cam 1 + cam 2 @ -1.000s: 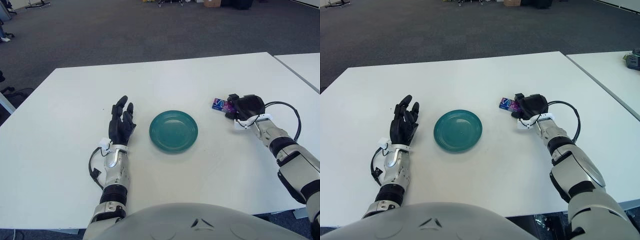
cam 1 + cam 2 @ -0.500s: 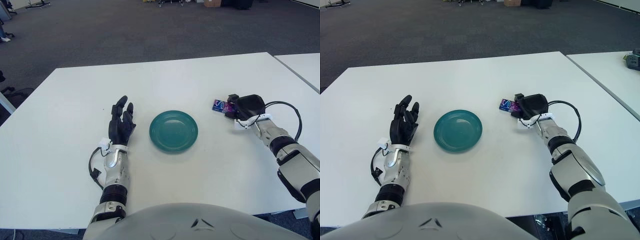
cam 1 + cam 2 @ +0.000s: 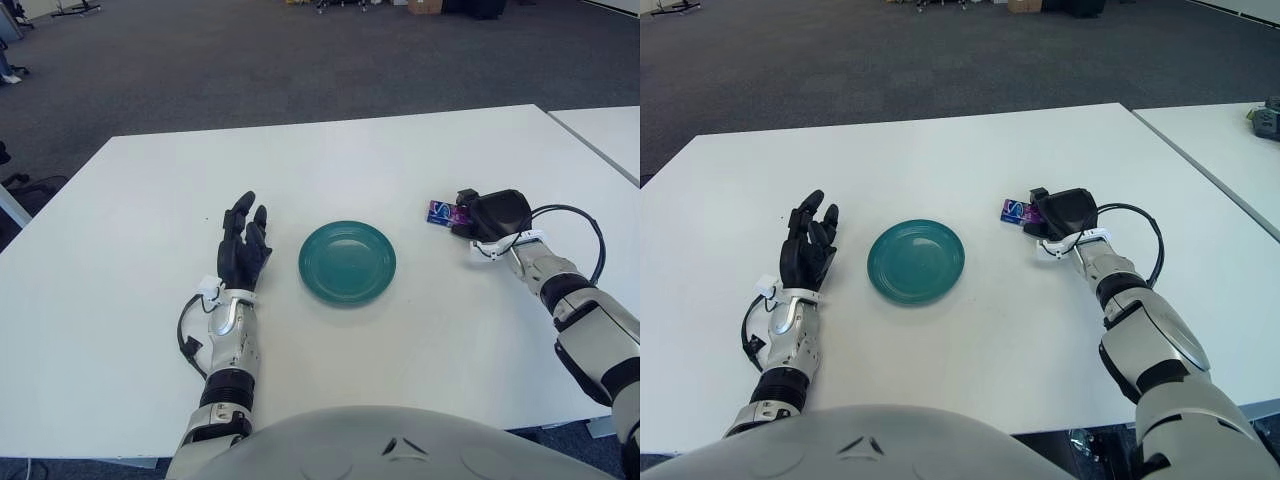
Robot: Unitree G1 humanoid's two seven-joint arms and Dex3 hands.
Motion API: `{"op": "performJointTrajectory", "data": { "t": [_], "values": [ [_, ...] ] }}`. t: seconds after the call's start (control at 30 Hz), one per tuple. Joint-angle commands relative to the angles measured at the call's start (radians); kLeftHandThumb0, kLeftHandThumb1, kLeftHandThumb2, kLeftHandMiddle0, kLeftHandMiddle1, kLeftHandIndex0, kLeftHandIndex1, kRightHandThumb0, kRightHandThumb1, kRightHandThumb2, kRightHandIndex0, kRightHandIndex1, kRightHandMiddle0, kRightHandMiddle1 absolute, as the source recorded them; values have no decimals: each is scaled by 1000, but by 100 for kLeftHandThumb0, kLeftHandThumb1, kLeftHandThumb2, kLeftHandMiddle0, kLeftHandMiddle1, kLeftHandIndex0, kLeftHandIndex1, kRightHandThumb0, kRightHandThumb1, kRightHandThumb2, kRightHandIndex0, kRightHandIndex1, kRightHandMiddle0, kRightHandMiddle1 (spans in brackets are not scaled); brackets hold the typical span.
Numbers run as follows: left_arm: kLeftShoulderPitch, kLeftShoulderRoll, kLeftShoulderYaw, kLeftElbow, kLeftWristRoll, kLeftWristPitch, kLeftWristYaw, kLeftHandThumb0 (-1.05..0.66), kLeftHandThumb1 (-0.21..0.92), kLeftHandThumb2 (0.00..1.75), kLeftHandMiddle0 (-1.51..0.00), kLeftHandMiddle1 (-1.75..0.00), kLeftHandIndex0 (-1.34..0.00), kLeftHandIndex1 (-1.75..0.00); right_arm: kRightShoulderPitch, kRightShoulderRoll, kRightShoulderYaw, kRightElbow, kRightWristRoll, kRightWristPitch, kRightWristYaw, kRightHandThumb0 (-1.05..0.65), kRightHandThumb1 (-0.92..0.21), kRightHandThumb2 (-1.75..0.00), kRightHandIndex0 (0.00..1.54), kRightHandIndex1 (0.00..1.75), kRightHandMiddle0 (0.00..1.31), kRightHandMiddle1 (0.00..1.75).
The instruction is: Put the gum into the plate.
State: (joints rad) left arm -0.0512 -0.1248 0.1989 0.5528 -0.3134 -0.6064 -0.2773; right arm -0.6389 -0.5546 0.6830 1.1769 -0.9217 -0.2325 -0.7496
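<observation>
Only the right eye view shows a dark object [image 3: 1266, 120] on the neighbouring table. The right hand [image 3: 490, 214] is at the gum pack [image 3: 441, 213], right of the teal plate [image 3: 347, 262]; the left hand [image 3: 243, 246] shows flat, fingers extended, empty

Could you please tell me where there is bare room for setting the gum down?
The round teal plate holds nothing. Bare white table borders it on every side. The crowded spot: right hand at the purple gum pack. Left hand lies open left of the plate.

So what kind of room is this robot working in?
Probably an office or lab: a white table, dark grey carpet over a wide floor, a second white table alongside, and furniture legs far back.
</observation>
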Motion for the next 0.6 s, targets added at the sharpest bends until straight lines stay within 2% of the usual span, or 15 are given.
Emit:
{"op": "performJointTrajectory", "data": {
  "t": [0.0,0.1,0.3,0.5,0.57],
  "values": [
    [37,-29,5,54,-7,-13,-1,-78,92,79,-34,0,0,-73,-23,2,4,5,-8,-10,-7,-48,-92,-65,109,175,80,175],
    [34,-25,7,57,-8,-11,-2,-78,92,80,-34,0,0,-74,-42,-10,-3,3,-3,-23,4,-48,-92,-65,109,175,80,175],
    [30,-26,11,61,-16,-9,-9,-77,92,80,-34,0,0,-75,-140,-66,-48,-31,27,-80,68,-47,-92,-64,110,175,81,175],
    [30,-24,14,56,-19,-4,-14,-79,92,80,-34,0,0,-79,-204,-112,-102,-119,43,-116,100,-46,-92,-61,113,175,82,175],
    [29,-23,14,55,-17,-4,-13,-79,92,79,-35,0,0,-80,-222,-131,-124,-194,48,-113,123,-46,-91,-60,113,175,83,175]
  ]
}}
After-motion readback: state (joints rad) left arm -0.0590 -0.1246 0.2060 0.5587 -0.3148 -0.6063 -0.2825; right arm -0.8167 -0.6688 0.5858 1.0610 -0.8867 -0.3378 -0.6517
